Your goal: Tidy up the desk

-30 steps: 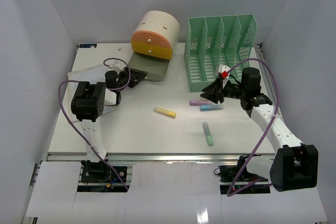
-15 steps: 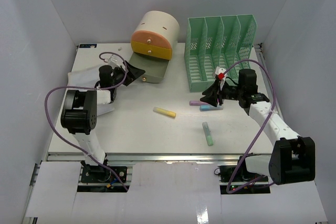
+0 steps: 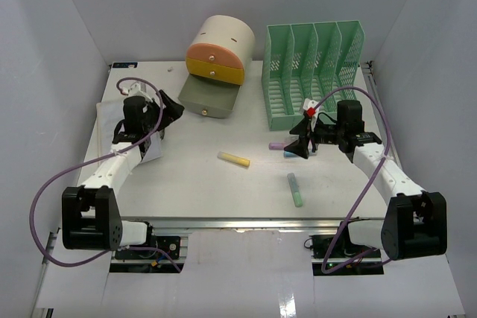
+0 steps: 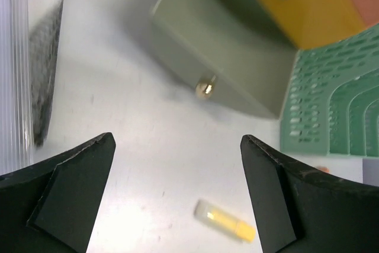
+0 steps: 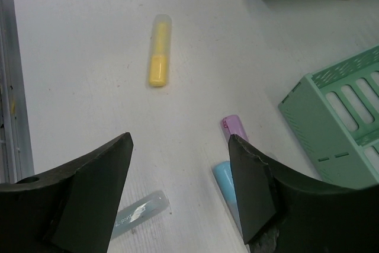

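Observation:
The white desk (image 3: 186,188) carries a yellow highlighter (image 3: 233,159), a green one (image 3: 296,189), and a purple (image 3: 276,145) and a blue one (image 3: 289,153) side by side. My left gripper (image 3: 168,109) hangs open and empty left of the pulled-out olive drawer (image 3: 209,99). In the left wrist view its gripper (image 4: 177,146) frames bare desk, with the yellow highlighter (image 4: 225,220) below and the drawer knob (image 4: 205,89) ahead. My right gripper (image 3: 301,140) is open well above the purple and blue highlighters. In its wrist view the gripper (image 5: 180,146) holds nothing; the purple highlighter (image 5: 234,127) and the blue one (image 5: 226,182) lie by the right finger.
A round-topped drawer unit (image 3: 218,48) stands at the back centre, with a green file organizer (image 3: 313,72) to its right. Papers in a clear sleeve (image 3: 112,113) lie at the left edge under the left arm. A metal rail (image 3: 223,221) runs along the front.
The left arm has swung back left, away from the olive drawer, and its jaws have opened wide. The right gripper has opened and shifted slightly over the purple and blue highlighters.

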